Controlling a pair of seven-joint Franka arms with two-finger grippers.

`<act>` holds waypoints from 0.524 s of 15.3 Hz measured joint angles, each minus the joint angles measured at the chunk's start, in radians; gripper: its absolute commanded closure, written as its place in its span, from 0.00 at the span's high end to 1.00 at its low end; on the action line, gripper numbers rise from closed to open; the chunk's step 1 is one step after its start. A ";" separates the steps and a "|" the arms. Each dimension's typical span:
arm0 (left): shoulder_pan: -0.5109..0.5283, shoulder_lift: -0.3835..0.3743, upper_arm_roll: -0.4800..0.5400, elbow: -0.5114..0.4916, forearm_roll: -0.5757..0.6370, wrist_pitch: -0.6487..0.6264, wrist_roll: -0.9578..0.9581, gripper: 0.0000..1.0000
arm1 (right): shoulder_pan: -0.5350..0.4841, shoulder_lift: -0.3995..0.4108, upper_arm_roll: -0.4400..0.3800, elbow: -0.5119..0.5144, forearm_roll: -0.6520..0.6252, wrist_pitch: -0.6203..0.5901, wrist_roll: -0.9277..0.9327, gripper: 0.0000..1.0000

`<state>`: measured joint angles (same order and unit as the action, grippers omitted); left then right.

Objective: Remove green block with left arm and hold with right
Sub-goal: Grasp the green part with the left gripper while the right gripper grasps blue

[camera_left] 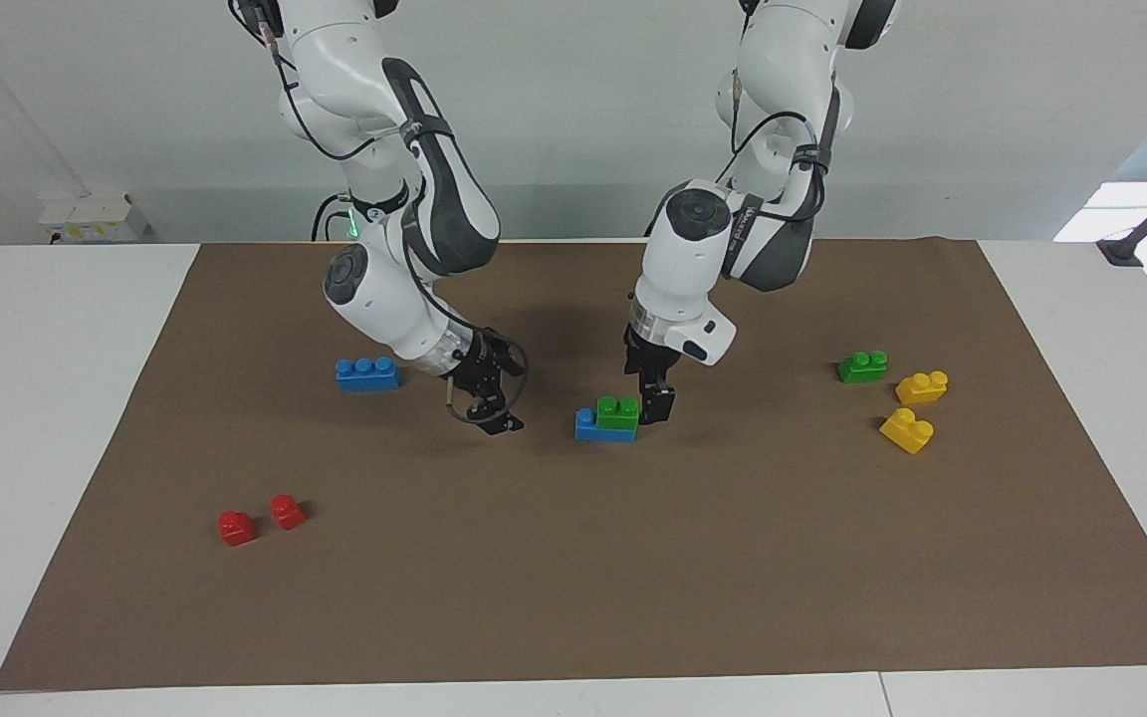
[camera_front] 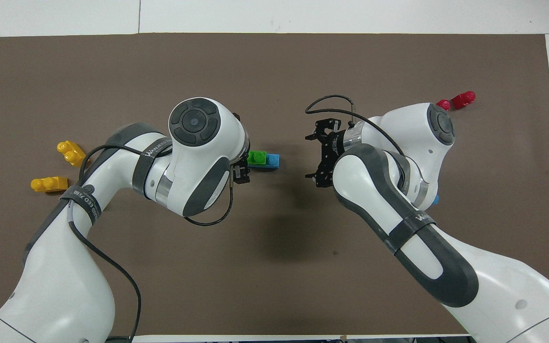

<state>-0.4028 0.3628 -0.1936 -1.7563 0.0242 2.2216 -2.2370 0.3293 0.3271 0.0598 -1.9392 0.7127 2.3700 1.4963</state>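
Note:
The green block (camera_left: 618,411) sits on one end of a blue brick (camera_left: 588,426) in the middle of the brown mat; it also shows in the overhead view (camera_front: 257,157) on the blue brick (camera_front: 272,160). My left gripper (camera_left: 655,403) is raised higher than the green block, on the side toward the left arm's end; in the overhead view (camera_front: 241,172) it is not around the block. My right gripper (camera_left: 507,394) is open and empty, tilted sideways toward the stack and a short gap from it; it also shows in the overhead view (camera_front: 310,157).
A second green brick (camera_left: 862,366) and two yellow bricks (camera_left: 922,386) (camera_left: 907,430) lie toward the left arm's end. A blue three-stud brick (camera_left: 366,373) lies by the right arm. Two red pieces (camera_left: 236,527) (camera_left: 287,511) lie farther from the robots.

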 measured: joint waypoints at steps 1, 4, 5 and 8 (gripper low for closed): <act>0.000 0.006 0.000 0.004 0.009 0.000 -0.001 1.00 | 0.020 0.010 0.000 0.000 0.010 0.029 0.000 0.98; -0.002 0.018 0.000 0.004 0.022 0.000 -0.008 1.00 | 0.069 0.035 0.000 0.000 0.013 0.092 0.001 0.98; -0.003 0.022 0.000 0.004 0.023 0.000 -0.011 1.00 | 0.075 0.040 0.000 0.000 0.013 0.099 0.002 0.98; -0.011 0.031 0.000 0.004 0.026 0.004 -0.044 1.00 | 0.083 0.051 0.000 0.000 0.014 0.128 0.002 0.98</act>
<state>-0.4136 0.3938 -0.1933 -1.7527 0.0501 2.2256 -2.2812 0.4126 0.3777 0.0600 -1.9388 0.7263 2.4982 1.4980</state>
